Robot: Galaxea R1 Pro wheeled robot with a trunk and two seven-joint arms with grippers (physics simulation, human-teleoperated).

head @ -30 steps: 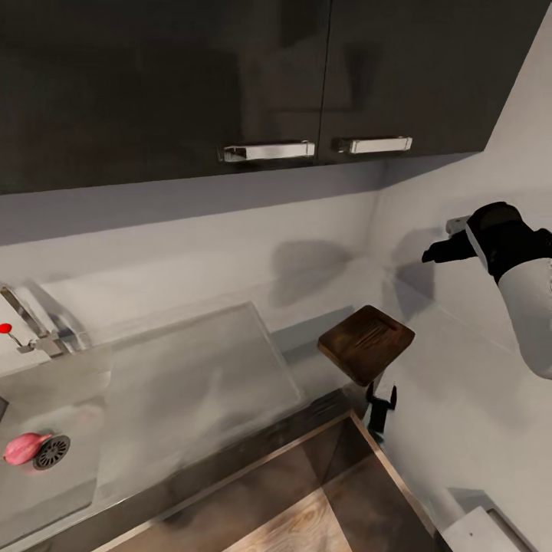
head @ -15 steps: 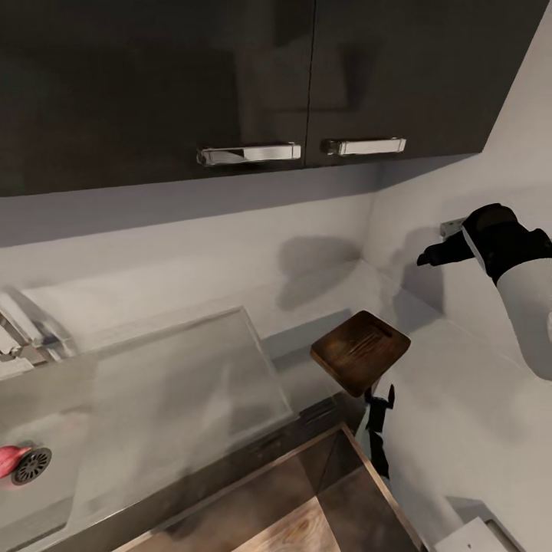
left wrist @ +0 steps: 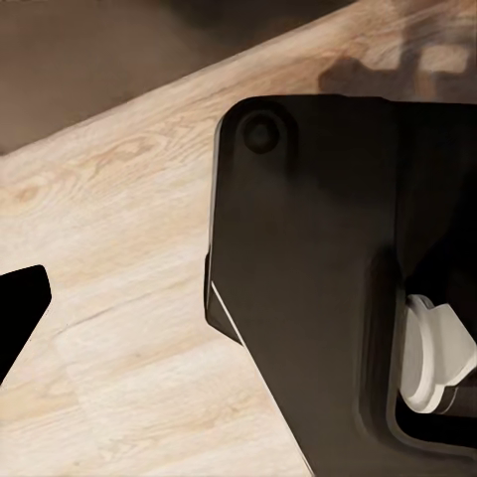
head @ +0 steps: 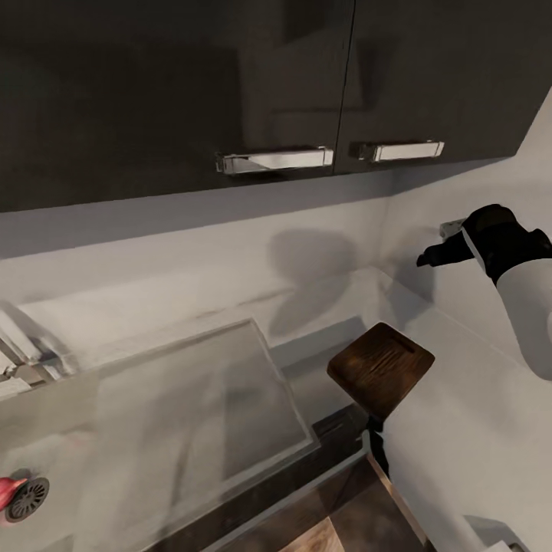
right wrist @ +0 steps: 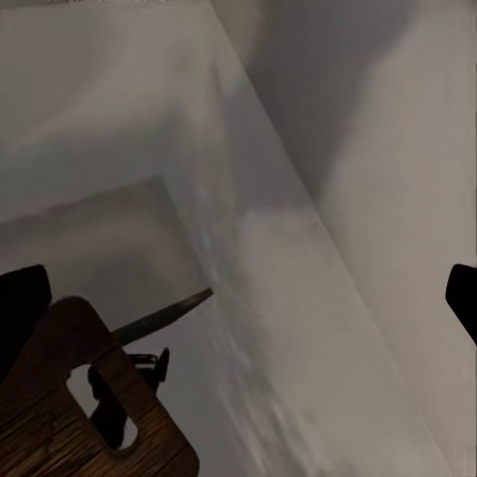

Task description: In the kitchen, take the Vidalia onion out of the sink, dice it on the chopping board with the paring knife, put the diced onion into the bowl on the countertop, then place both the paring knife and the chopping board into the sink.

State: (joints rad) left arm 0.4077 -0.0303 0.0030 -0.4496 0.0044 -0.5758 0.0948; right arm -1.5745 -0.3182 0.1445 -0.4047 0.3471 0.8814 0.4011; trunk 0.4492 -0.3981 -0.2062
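The sink (head: 69, 460) lies at the lower left, its flat drainboard (head: 192, 406) reaching toward the middle. A pinkish Vidalia onion (head: 6, 491) rests beside the round drain (head: 31, 498), cut off by the picture's edge. The dark brown chopping board (head: 381, 370) (right wrist: 60, 417) sits at the countertop's (head: 337, 299) corner, slot handle showing in the right wrist view. The paring knife's dark blade (right wrist: 164, 316) pokes out past the board's edge, with its handle hidden. My right gripper (head: 425, 259) (right wrist: 241, 303) hovers open above and to the right of the board. The bowl is out of view.
Dark upper cabinets with chrome bar handles (head: 276, 159) hang overhead. A pale wall (head: 460, 192) closes the right side. A dark two-pronged shape (head: 376, 441) stands under the board's front edge. The left wrist view looks down on wooden floor (left wrist: 119, 248) and black robot body (left wrist: 318, 268).
The head camera has swung, shifting the whole picture; the tap and onion have slid to the left edge. The right arm holds its pose.
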